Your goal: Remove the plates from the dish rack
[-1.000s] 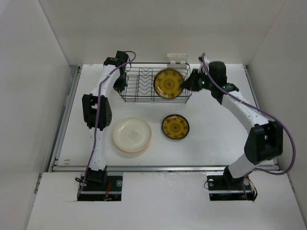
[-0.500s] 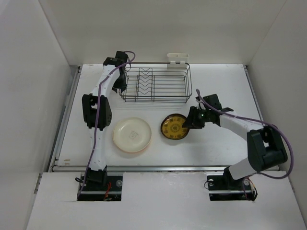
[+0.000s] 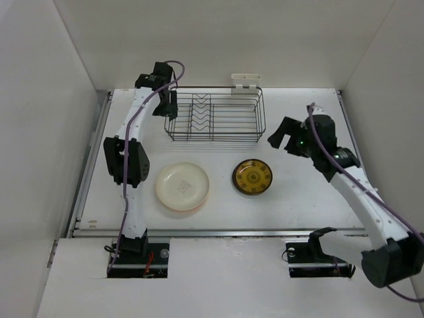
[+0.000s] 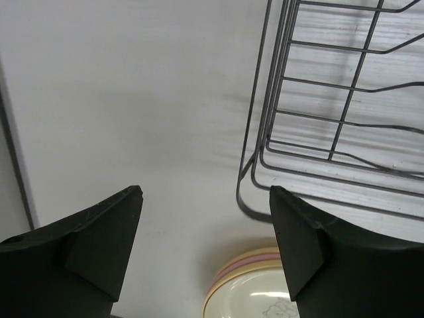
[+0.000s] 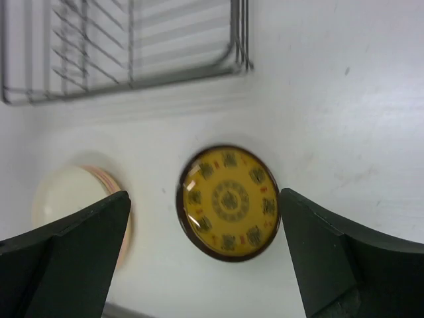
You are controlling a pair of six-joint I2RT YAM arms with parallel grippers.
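Note:
The black wire dish rack (image 3: 215,116) stands at the back of the table with no plates in its slots. In front of it lies a stack of large plates, cream on top with pink and tan rims below (image 3: 182,186) (image 4: 246,291) (image 5: 71,202). To its right a dark brown-and-yellow patterned plate (image 3: 252,177) (image 5: 228,202) lies flat. My left gripper (image 3: 168,108) (image 4: 205,248) hangs open beside the rack's left end (image 4: 318,119), holding nothing. My right gripper (image 3: 277,138) (image 5: 205,252) is open above the patterned plate, well clear of it.
A white clip piece (image 3: 246,81) sits on the rack's back edge. White walls close in the table on three sides. A metal rail (image 3: 225,232) runs along the near edge. The rack's near right corner (image 5: 235,56) shows in the right wrist view.
The right arm carried a brown-and-yellow plate from the rack down onto the one on the table, let go, and rose back to the right. The left gripper opened beside the rack.

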